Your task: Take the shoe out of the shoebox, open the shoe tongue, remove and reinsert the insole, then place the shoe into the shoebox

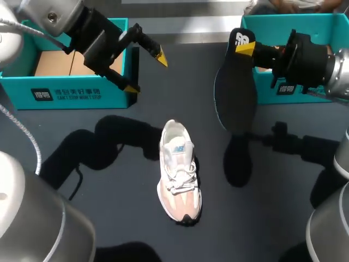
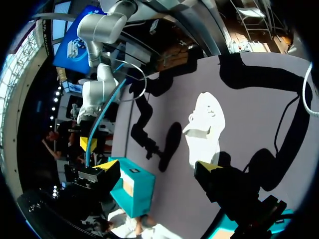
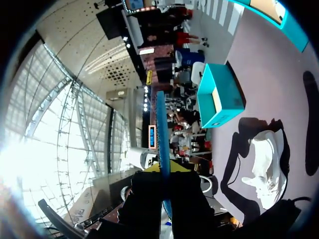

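Desk (image 1: 131, 215): one item for you to log. Dark grey matte top, running under everything in the head view. Broad black shadows lie on it: one toward the left edge, one toward the right edge, and a smaller oval one right of the middle. Both wrist views show you the same top, sunlit, with hard-edged shadows.

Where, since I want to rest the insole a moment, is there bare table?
Bare table lies between the left shoebox and the shoe, and again right of the shoe, in front of the right shoebox. Crowded between the boxes: the insole hangs from the right gripper there.
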Controlling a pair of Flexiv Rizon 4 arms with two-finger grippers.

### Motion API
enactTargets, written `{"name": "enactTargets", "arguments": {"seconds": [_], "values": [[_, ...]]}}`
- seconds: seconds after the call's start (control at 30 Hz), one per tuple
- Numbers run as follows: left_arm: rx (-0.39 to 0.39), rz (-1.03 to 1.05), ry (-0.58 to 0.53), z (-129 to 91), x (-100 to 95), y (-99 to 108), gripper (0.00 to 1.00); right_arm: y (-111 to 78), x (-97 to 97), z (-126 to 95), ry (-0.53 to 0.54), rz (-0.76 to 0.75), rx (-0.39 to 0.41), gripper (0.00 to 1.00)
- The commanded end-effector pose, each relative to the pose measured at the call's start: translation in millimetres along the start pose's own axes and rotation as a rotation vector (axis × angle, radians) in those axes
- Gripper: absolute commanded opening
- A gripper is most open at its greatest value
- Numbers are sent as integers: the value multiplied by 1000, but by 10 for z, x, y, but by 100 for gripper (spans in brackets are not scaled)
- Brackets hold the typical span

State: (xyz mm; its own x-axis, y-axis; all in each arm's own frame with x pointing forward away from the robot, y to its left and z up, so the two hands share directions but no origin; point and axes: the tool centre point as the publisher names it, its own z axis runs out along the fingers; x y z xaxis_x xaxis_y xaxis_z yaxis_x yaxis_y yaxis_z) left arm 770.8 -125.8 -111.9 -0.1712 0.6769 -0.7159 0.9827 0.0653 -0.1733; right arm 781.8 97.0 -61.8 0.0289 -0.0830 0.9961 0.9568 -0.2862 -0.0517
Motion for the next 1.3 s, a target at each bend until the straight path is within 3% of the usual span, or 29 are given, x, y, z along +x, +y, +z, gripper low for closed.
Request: {"name": "enactTargets", "arguments": {"seconds": [0.03,0.1,0.17,0.33,0.43,0.7,0.97,1.3], "values": [[-6,2,-138,17,47,-24,100,-4,-6,18,-1,0,-1,0],[-6,2,-138,17,47,-24,100,-4,-6,18,-1,0,-1,0],[10,-1,-253,78,111,-19,100,87,-93,107,-21,50,48,0],[17,74,-472,130,101,-59,100,253,-159,233,-44,110,56,0],[-2,95,-524,148,94,-67,100,349,-217,342,-65,142,31,0],[-39,137,-675,233,-57,-165,100,548,-486,744,-30,192,79,0],[-68,141,-749,300,-218,-138,100,576,-674,956,-13,223,115,0],[-72,167,-755,480,-345,58,99,482,-705,1135,-55,258,147,0]]}}
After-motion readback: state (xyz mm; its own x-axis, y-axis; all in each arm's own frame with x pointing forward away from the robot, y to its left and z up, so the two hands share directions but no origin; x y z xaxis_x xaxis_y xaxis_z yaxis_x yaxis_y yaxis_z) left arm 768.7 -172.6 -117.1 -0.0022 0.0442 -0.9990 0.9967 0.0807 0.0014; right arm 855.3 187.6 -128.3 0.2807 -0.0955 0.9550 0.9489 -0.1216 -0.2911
